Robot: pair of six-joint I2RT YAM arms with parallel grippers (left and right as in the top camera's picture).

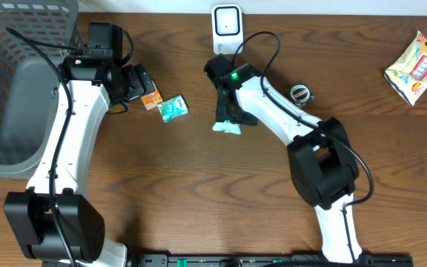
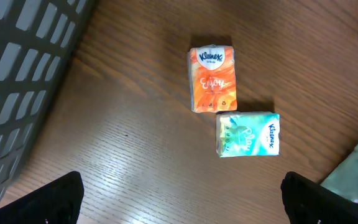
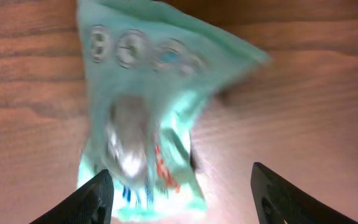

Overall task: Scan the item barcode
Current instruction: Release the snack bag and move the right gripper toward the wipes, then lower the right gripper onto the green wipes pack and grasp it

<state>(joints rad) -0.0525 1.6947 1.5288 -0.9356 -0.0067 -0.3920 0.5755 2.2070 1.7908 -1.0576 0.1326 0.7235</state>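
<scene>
A teal packet [image 3: 148, 112] with printed circles lies blurred on the wood between my right gripper's [image 3: 180, 174] fingers. It sits against the left finger, with bare table between it and the right one, and the jaws stand apart. From overhead the packet [image 1: 227, 127] pokes out under my right gripper [image 1: 232, 111], a little in front of the white scanner [image 1: 227, 22]. My left gripper [image 2: 180, 186] hangs wide open over bare wood with nothing in it. It is near an orange tissue pack [image 2: 212, 78] and a green tissue pack [image 2: 248, 134].
A grey basket [image 1: 6, 89] fills the far left. A yellow snack bag [image 1: 416, 67] lies at the far right and a small round object [image 1: 300, 93] sits beside the right arm. The two tissue packs lie left of the scanner.
</scene>
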